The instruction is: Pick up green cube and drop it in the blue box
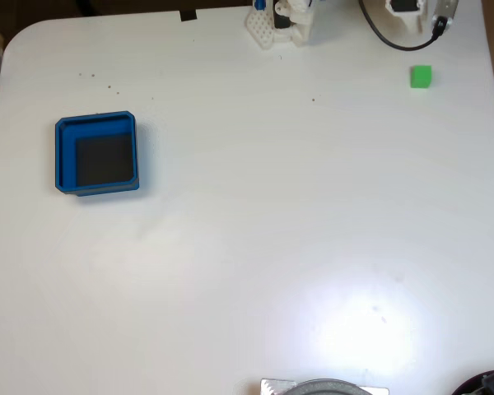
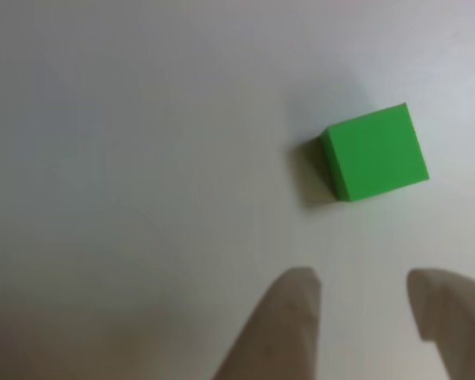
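cube [image 1: 421,76] far right in fixed view, box [image 1: 96,154] left, well apart

Gripper [image 2: 362,297] low over table, jaws parted, holding nothing, tips blurred.

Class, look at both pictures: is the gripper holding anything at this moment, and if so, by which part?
Nothing is held. The gripper is open, and the green cube sits on the table beyond its fingertips, untouched.

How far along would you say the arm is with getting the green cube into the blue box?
Nothing is finished yet: the green cube sits on the white table near the top right of the fixed view, and the blue box at the left holds nothing. In hand: the open gripper hovers just short of the cube. Left: the grasp, the carry across, and the drop.
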